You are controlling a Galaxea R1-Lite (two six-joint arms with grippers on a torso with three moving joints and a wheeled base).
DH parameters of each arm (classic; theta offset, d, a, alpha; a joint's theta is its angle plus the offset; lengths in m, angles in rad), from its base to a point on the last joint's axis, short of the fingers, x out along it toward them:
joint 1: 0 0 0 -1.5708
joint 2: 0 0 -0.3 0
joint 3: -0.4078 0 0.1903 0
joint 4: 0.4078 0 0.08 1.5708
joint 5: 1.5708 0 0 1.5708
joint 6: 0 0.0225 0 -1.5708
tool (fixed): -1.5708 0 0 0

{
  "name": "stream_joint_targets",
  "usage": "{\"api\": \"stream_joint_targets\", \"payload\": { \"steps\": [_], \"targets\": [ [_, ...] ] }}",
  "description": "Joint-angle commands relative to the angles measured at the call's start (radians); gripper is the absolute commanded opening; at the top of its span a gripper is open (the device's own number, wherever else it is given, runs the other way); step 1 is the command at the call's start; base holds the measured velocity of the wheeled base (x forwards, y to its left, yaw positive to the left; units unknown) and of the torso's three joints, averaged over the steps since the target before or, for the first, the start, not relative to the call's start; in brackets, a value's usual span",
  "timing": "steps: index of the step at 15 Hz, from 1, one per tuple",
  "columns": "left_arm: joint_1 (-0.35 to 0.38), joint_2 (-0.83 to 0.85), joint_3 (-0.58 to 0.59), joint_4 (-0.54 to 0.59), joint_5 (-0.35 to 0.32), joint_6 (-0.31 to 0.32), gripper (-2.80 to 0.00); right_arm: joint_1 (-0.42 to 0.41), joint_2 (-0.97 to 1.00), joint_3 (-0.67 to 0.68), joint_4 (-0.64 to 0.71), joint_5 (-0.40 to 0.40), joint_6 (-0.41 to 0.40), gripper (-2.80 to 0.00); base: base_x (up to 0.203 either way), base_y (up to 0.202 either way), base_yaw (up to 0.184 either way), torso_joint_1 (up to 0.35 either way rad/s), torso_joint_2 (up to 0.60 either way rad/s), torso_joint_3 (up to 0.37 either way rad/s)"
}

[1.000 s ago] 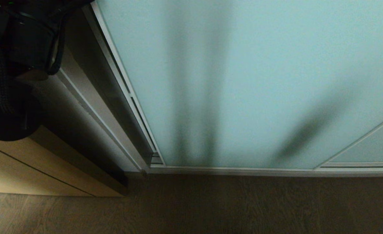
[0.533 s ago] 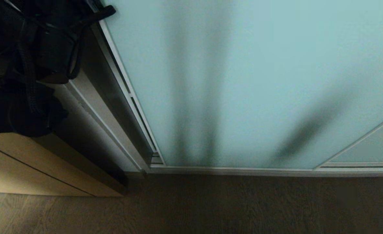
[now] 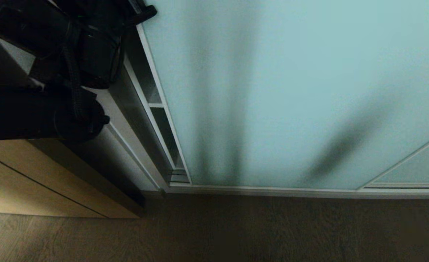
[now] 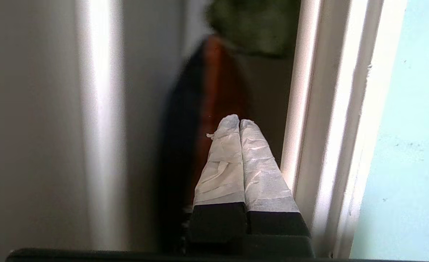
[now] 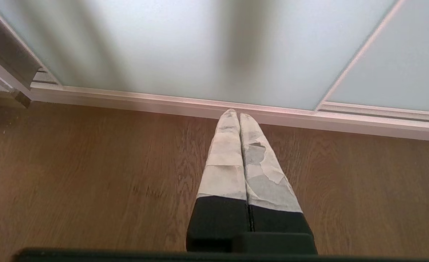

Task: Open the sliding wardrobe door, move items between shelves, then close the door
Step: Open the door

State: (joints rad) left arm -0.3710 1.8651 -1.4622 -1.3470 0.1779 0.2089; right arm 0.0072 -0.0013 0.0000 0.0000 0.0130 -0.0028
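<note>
Fingers [image 4: 225, 160] of left gripper [image 4: 239, 122] shut tight, white tape on both, nothing held. Tips poked into a thin gap just beside the door [image 4: 410, 145] frame [image 4: 330, 127]. Past the tips, a dark and orange-brown shape [image 4: 214, 109] and a green blur [image 4: 254, 25]; cannot tell what. Right gripper [image 5: 239, 113] shut tight too, taped, holding nothing, hanging over the floor [image 5: 90, 163] with tips aimed at the door's bottom rail [image 5: 199, 105].

Seen from the head: brown wood floor [image 3: 236, 229] at six o'clock, all across. Beige cabinet [image 3: 25, 182] at eight o'clock, standing on the floor, near the wardrobe's side. Black left arm [image 3: 54, 72] at ten o'clock, reaching in toward the door's left edge. Dim room, long soft shadows on the glass.

Door [image 3: 290, 91] from twelve o'clock round to three o'clock, filling most of the view. Frosted pale blue-green glass in a thin silver frame. Standing upright, long way running up and down, flat face turned to the robot. Left edge slanting from twelve o'clock down toward six o'clock. Bottom edge lying level on its rail [image 3: 272, 191], running from seven o'clock to four o'clock. Open just a crack on the left side, with a pale shelf [image 3: 155, 104] edge showing inside the gap. Second glass panel [image 3: 414, 167] at four o'clock, tucked behind the door's right part.
</note>
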Motion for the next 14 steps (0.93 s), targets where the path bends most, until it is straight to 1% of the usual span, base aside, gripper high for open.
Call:
{"api": "stream_joint_targets", "payload": {
  "steps": [1,4,6,7,9,12,13,14],
  "targets": [
    [-0.063,0.07,-0.052,-0.006,0.002,0.001,-2.8,0.0,-0.002,0.0,0.0,0.001,0.0,-2.8,0.0,0.0,0.0,0.0,0.0,0.0],
    [-0.164,0.116,-0.074,-0.007,0.002,0.001,-2.8,0.0,-0.002,0.0,0.0,0.001,0.0,-2.8,0.0,0.0,0.0,0.0,0.0,0.0],
    [-0.207,0.169,-0.118,-0.014,0.005,0.001,-2.8,0.0,-0.002,0.0,0.0,0.001,0.0,-2.8,0.0,0.0,0.0,0.0,0.0,0.0],
    [-0.216,0.181,-0.137,-0.018,0.013,0.0,-2.8,0.0,-0.003,0.0,0.0,0.001,0.0,-2.8,0.0,0.0,0.0,0.0,0.0,0.0],
    [-0.215,0.155,-0.139,-0.02,0.02,-0.002,-2.8,0.0,-0.002,0.0,0.0,0.001,0.0,-2.8,0.0,0.0,0.0,0.0,0.0,0.0],
    [-0.208,0.043,-0.131,-0.013,0.03,-0.005,-2.8,0.0,-0.002,0.0,0.0,0.001,0.0,-2.8,0.0,0.0,0.0,0.0,0.0,0.0],
    [-0.193,0.007,-0.107,-0.008,0.039,-0.006,-2.8,0.0,-0.002,0.0,0.0,0.001,0.0,-2.8,0.0,0.0,0.0,0.0,0.0,0.0],
    [-0.171,-0.011,-0.055,0.002,0.046,-0.007,-2.8,0.0,-0.002,0.0,0.0,0.001,0.0,-2.8,0.0,0.0,0.0,0.0,0.0,0.0]
  ]
}}
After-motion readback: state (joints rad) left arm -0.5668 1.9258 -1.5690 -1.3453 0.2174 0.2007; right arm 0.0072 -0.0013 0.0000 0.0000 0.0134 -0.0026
